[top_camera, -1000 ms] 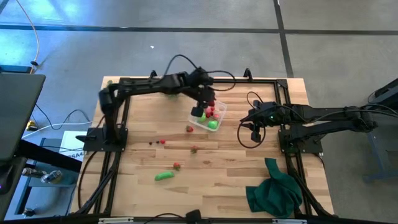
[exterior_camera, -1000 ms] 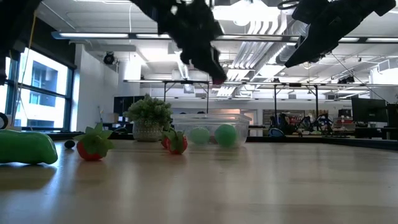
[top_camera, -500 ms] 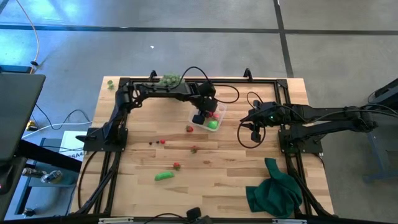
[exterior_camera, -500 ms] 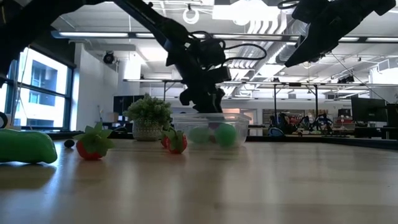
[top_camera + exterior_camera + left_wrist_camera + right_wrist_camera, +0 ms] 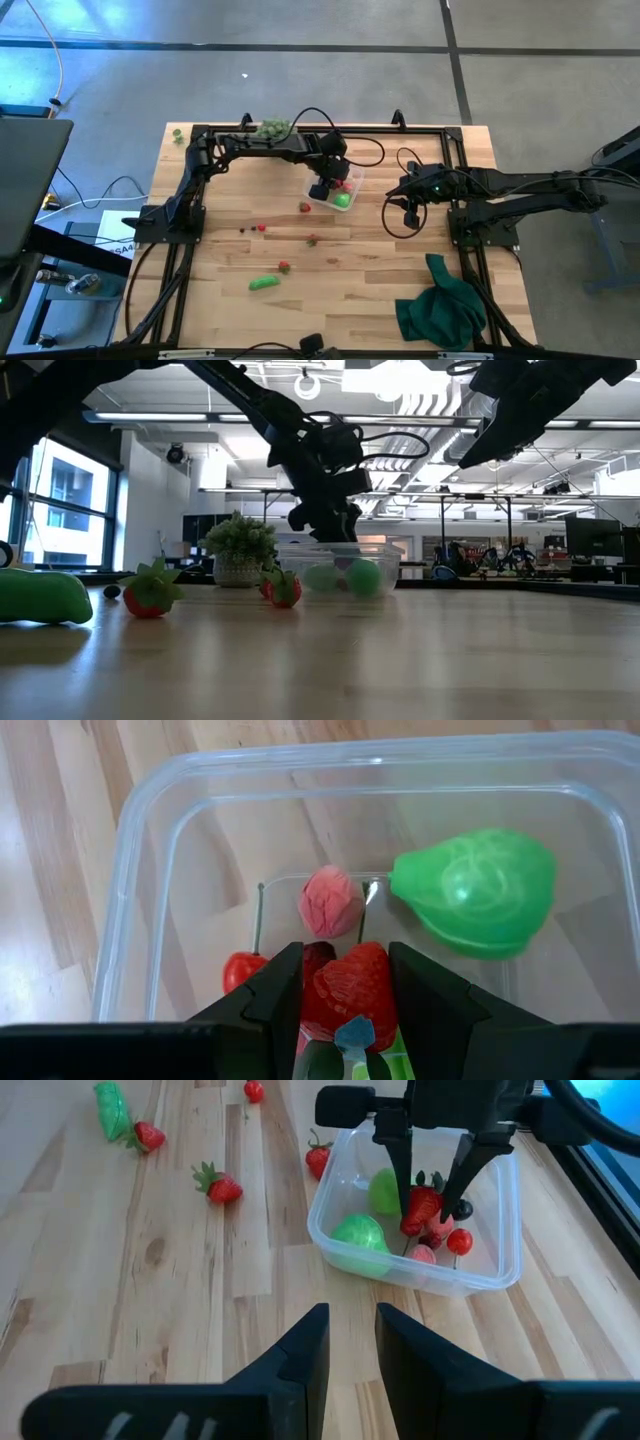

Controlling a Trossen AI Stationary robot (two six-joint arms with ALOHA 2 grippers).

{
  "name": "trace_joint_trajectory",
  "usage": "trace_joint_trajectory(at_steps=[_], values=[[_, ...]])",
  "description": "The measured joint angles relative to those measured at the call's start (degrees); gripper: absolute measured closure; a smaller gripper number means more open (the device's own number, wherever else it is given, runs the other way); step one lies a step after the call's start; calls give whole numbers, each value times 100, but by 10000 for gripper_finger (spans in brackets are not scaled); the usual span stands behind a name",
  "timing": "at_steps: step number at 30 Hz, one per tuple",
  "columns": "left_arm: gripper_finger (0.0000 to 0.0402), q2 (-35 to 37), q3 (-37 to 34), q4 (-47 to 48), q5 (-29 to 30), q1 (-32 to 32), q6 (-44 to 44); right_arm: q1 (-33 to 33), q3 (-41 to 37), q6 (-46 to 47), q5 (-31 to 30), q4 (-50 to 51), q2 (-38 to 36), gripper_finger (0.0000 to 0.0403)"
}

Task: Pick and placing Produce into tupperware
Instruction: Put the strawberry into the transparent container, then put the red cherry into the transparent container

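Left wrist view: we see the left gripper (image 5: 345,995) clasping a red strawberry (image 5: 352,985) (green-leafed) inside the clear tupperware (image 5: 140,830); the right gripper (image 5: 350,1345) is parted.

table (image 5: 350,290): light wood planks, visible grain, matt w/ slight sheen. tupperware (image 5: 140,850): clear plastic, glossy, smooth walls. green piece (image 5: 478,892) inside: shiny plastic, faint ridges. strawberry (image 5: 352,985): red, pitted surface. cloth (image 5: 440,308): dk green fabric, crumpled, matt. left gripper (image 5: 436,1175) fingers: black, matt.

Dark green cloth (image 5: 441,306) — crumpled (right front corner) — spiky pale-green potted plant at the far edge.
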State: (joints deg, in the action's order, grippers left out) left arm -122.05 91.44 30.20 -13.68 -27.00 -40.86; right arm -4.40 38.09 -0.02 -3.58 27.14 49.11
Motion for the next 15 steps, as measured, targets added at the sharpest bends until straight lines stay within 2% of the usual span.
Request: trace_joint_trajectory(at_steps=[6, 15], values=[[263, 1, 0, -2, 16, 0, 2, 0, 0, -2, -2, 2, 0, 327], [195, 1, 0, -2, 64, 2, 85, 0, 0, 0, -4, 1, 2, 327]])
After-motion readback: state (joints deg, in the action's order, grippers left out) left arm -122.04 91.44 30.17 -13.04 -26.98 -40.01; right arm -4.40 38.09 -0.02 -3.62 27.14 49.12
